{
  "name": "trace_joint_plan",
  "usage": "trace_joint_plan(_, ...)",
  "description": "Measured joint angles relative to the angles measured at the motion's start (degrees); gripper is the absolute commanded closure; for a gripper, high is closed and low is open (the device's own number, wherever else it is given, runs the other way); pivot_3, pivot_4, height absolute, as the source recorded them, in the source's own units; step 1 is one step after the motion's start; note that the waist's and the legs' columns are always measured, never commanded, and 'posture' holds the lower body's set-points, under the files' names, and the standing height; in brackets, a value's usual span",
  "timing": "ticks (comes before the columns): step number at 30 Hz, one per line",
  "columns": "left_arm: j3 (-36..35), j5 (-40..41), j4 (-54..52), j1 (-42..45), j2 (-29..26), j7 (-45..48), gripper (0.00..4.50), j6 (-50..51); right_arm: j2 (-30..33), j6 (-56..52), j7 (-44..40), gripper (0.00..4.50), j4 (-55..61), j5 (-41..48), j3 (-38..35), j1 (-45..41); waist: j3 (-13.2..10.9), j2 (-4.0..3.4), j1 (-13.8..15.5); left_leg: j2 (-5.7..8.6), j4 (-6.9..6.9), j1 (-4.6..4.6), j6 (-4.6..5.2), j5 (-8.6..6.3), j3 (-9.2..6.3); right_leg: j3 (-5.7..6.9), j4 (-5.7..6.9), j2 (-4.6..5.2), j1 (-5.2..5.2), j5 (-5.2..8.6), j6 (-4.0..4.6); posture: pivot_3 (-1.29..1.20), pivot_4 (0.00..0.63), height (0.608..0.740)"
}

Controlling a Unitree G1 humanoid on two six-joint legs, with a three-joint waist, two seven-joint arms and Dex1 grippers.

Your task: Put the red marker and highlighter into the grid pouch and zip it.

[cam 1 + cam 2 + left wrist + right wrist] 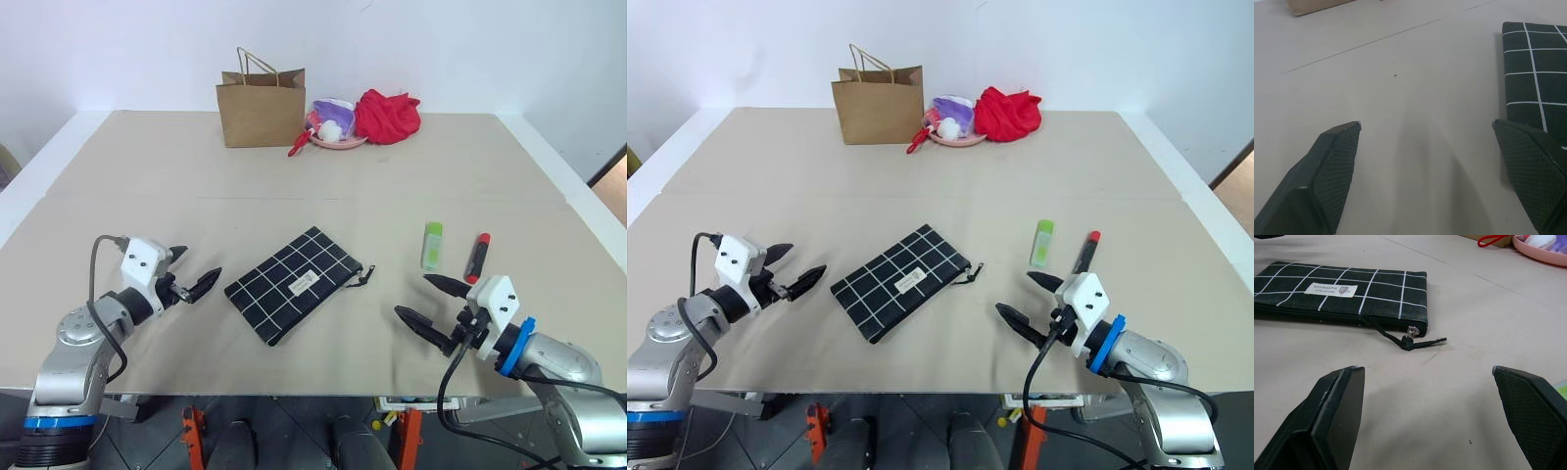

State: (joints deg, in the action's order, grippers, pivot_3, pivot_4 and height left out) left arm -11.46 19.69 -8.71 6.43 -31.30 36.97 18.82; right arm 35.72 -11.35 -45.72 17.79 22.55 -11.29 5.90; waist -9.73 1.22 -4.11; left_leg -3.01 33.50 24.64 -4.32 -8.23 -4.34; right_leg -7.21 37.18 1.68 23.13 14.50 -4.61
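The grid pouch [294, 283] lies flat and slanted in the middle of the table, its zipper pull [1410, 339] trailing off the right end. To its right rest the light green highlighter [432, 245] and, beside that, the red marker [478, 257]. My left gripper [193, 273] hovers open just left of the pouch, holding nothing. My right gripper [429, 303] is open and empty, close in front of the highlighter and marker. A corner of the pouch [1535, 73] appears beyond the left fingers [1332, 166].
At the table's far edge stand a brown paper bag [261, 106], a pink dish with small items [334, 125] and a red cloth bundle [386, 115]. The beige tabletop [323, 186] stretches bare between them and the pouch.
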Motion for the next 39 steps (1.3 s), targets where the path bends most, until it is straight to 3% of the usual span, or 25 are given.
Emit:
trace_joint_plan(27, 2.25, 0.05, -0.62, -0.01, 0.01, 3.19, 0.05, -2.56, -0.36, -1.51, 2.16, 0.00, 0.58, 0.35, 0.03, -1.07, 0.00, 0.00, -0.03, 0.00, 0.01, -0.01, 0.00, 0.00, 0.00, -0.01, 0.00, 0.00, -0.01, -0.02, 0.00, 0.00, 0.150, 0.740)
trace_joint_plan(30, 2.66, 0.02, -1.56, -0.15, 0.01, 3.92, 0.00, -2.75, -0.74, -4.80, 3.17, 0.90, 0.58, 1.43, 0.56, -5.67, 0.00, 0.00, -0.12, -0.02, 0.01, -0.04, 0.02, 0.01, 0.01, -0.01, 0.00, -0.01, -0.01, -0.08, 0.01, 0.00, 0.150, 0.740)
trace_joint_plan(37, 6.17, -0.44, -4.92, -2.01, -1.13, 7.31, 0.00, -3.97, -8.00, -12.60, 7.75, 4.39, -1.00, 1.88, 9.00, -22.32, 0.00, 0.02, -0.20, -0.11, 0.00, -0.06, 0.04, 0.03, 0.01, 0.00, 0.02, -0.12, -0.02, -0.11, 0.02, 0.00, 0.150, 0.740)
trace_joint_plan(39, 6.43, -0.44, -5.36, -2.51, -1.16, 7.31, 0.00, -3.92, -10.10, -13.77, 8.80, 4.39, -2.87, 0.99, 11.68, -24.39, 0.00, 0.02, 0.00, -0.11, 0.00, 0.01, 0.02, 0.02, 0.00, -0.01, 0.01, -0.12, 0.00, -0.07, -0.02, 0.00, 0.150, 0.740)
